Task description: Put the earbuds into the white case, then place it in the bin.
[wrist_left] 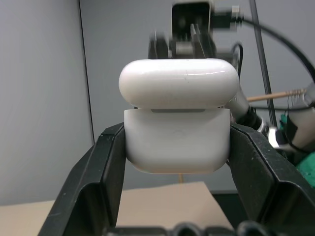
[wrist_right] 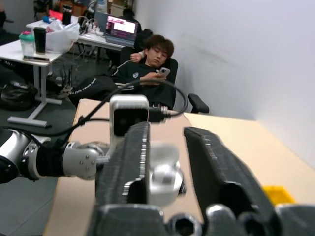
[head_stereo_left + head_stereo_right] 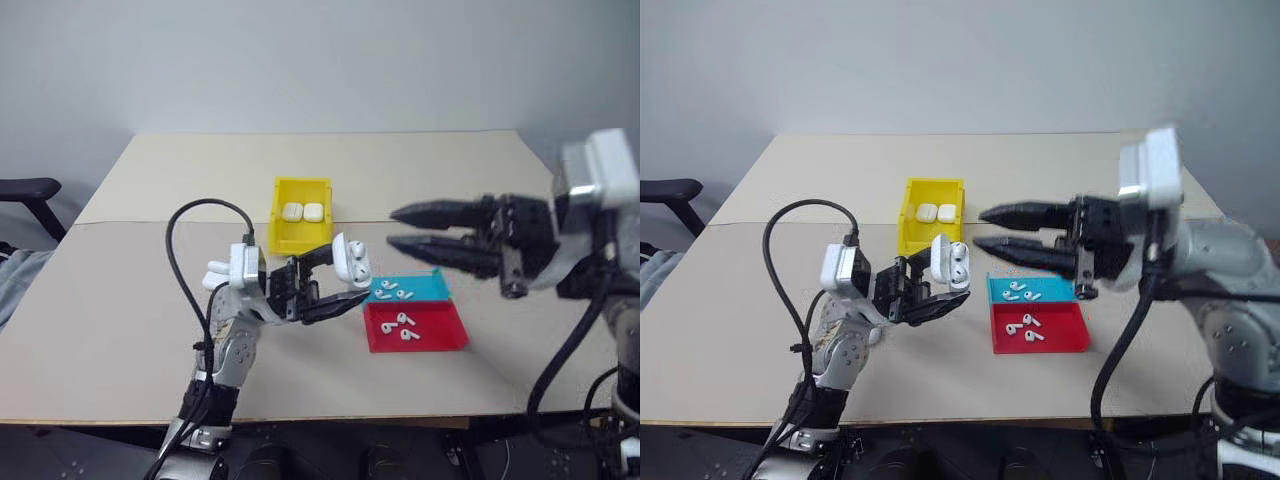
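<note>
A pale beige table [image 3: 140,310] takes up the middle of the head camera's frame, with a faint seam running across it and a plain grey wall [image 3: 320,60] filling the top. At the far left edge a black chair armrest [image 3: 28,190] pokes in.

Near the centre, the left gripper [image 3: 335,280] is clamped on the white case [image 3: 352,260], its two black fingers pressing the lower body from both sides. The case's lid stands hinged open, and from the left wrist camera it sits squarely between the fingers [image 1: 106,172].

Just above that, in the middle of the frame, the yellow bin [image 3: 298,190] stands on the table with two more white cases [image 3: 302,212] lying side by side inside it. Right of centre, a shallow blue tray [image 3: 430,290] and a shallow red tray [image 3: 440,335] lie touching each other, each with a few loose earbuds [image 3: 400,325] in it.

The right gripper [image 3: 400,228] hangs above the table at the right, pointing toward the case, its fingers a narrow gap apart and holding nothing that I can make out.

In the right wrist camera, a person [image 2: 142,69] sits in a chair beyond the table's end, looking at a phone, with cluttered desks [image 2: 49,39] behind.
</note>
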{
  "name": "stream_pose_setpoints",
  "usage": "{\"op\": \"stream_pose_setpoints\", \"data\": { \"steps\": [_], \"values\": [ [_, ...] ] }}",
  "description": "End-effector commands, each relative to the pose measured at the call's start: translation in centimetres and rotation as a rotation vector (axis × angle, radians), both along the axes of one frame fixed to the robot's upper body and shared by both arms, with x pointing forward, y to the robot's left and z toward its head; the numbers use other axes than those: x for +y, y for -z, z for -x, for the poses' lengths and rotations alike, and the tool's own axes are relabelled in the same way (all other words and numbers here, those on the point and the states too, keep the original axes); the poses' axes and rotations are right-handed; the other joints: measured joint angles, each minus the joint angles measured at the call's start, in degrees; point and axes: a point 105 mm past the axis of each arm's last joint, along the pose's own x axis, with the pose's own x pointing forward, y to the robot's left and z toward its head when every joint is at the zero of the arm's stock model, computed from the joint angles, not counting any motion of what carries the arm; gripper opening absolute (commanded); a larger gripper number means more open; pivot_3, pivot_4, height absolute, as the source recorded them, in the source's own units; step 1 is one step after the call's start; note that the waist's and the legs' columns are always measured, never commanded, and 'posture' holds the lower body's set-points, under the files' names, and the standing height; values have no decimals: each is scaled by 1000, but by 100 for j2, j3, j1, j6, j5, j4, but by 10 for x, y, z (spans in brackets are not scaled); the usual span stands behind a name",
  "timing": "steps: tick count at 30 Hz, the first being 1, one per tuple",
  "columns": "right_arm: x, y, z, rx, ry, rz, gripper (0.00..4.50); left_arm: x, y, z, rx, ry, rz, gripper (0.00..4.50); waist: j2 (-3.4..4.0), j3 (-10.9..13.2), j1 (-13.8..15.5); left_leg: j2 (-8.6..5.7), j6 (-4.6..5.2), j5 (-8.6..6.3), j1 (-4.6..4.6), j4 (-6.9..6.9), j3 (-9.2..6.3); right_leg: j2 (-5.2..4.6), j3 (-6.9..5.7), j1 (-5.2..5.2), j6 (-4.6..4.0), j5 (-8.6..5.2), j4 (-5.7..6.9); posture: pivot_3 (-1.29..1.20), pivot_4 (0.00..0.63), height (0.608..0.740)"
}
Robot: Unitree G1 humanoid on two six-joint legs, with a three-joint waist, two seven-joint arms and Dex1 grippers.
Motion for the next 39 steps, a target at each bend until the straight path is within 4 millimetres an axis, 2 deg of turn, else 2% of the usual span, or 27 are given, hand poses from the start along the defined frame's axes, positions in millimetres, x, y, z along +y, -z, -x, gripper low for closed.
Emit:
{"op": "stream_pose_setpoints", "data": {
  "steps": [1, 2, 6, 12, 19, 26, 32, 34, 37, 39],
  "values": [
    [14, -6, -6, -33, -39, 70, 158, -10, -3, -7, -70, -23, -33, 2787, 0, 0, 7, 0, 0, 0, 0, 0, 3, 0, 1, -2, 0, 0, 1, 0, 150, 740],
    [18, -7, -8, -32, -49, 88, 35, -12, -4, -9, -79, -23, -38, 2787, 0, 0, 9, 0, 0, 0, -3, 1, 5, 0, -1, -2, 0, 0, -1, 0, 150, 740],
    [32, -4, -18, -44, -61, 144, 35, -22, -2, -16, -100, -53, -74, 2787, 1, 0, 18, 0, 3, -1, -23, 6, 9, -3, -1, -17, 2, 2, -4, 0, 150, 740],
    [39, 12, -20, -58, -86, 213, 35, -27, -4, -19, -125, -88, -65, 2787, 0, 0, 31, -1, 3, -1, -34, 14, 9, -7, -10, -18, 5, 3, -6, 0, 150, 740],
    [36, 28, -25, -68, -51, 297, 35, -20, -13, -10, -125, -62, 7, 2787, 1, 0, 25, 0, 2, -1, -31, 14, 7, -7, -11, -18, 4, 3, -2, 0, 150, 740],
    [25, 32, -28, -73, -14, 326, 35, -8, -16, -7, -109, -72, 37, 2787, 1, 0, 24, 0, 1, 0, -29, 14, 7, -7, -11, -17, 4, 3, -1, 0, 150, 740],
    [22, 25, -26, -93, -5, 299, 35, -4, -16, -10, -105, -94, 34, 2787, 1, 0, 25, -1, 2, 0, -29, 13, 6, -7, -12, -17, 4, 3, -2, 0, 150, 740],
    [19, 17, -25, -106, -4, 254, 35, -3, -16, -14, -101, -127, 33, 2787, 1, 0, 25, 0, 2, 0, -29, 14, 6, -7, -12, -16, 4, 3, -3, 0, 150, 740],
    [12, -5, -22, -119, 17, 129, 35, -1, -17, -28, -101, -253, 23, 2787, 1, 0, 28, -1, 2, 0, -29, 14, 6, -7, -12, -16, 4, 3, -2, 0, 150, 740],
    [6, -12, -23, -127, 68, 68, 35, 0, -18, -47, -53, -429, -57, 2787, 1, 0, 30, -1, 1, 0, -29, 14, 5, -7, -13, -13, 4, 4, -2, 0, 150, 740]
  ]
}}
